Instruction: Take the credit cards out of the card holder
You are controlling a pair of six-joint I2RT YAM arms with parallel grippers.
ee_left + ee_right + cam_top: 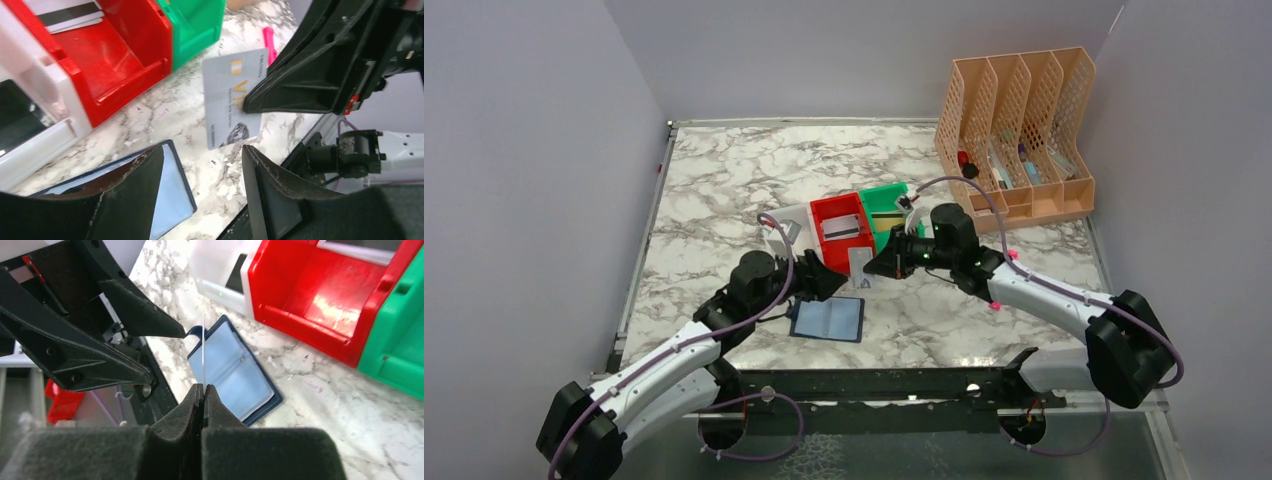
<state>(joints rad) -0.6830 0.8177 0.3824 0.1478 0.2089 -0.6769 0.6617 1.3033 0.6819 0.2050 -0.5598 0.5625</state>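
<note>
Right hand (pixel 204 388) clamped on edge of silvery-grey plastic card (pixel 230 97), held upright above marble worktop (pixel 724 190). Left hand (pixel 202 150) spread wide, empty, just beside card. Navy folding card holder (pixel 828 319) lies open, flat on worktop.

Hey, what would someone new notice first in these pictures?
The silvery-grey plastic card, held upright over the marble table by the right gripper, jaws shut on its edge. Nearby lies the open dark navy folding card holder, near a red plastic bin.
</note>
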